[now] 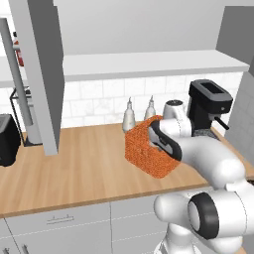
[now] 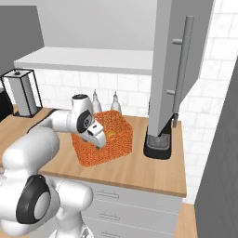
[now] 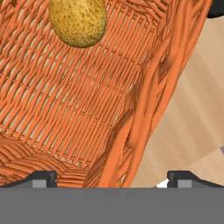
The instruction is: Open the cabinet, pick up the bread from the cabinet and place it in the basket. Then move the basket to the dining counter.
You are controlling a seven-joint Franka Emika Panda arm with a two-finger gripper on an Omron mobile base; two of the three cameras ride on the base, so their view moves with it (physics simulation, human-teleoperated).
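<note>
The orange woven basket (image 1: 148,153) (image 2: 106,142) stands on the wood worktop in front of the white tiles. Inside it, on the woven floor, lies the round golden bread (image 3: 78,19) (image 2: 113,135). My gripper (image 3: 111,177) (image 2: 99,138) is open and reaches down at the basket's rim. One basket wall (image 3: 144,109) runs between the two fingertips, one inside and one outside over the wood. Nothing is gripped. The cabinet door (image 1: 44,74) (image 2: 173,60) stands swung open, its silver bar handle (image 2: 184,65) facing out.
A black coffee machine (image 1: 209,104) (image 2: 158,142) stands just right of the basket. Two pale bottles (image 1: 129,116) stand behind it by the tiles. A black appliance (image 1: 7,139) sits at the worktop's left end, a paper-towel holder (image 2: 22,93) nearby. Grey drawers (image 1: 59,218) run below.
</note>
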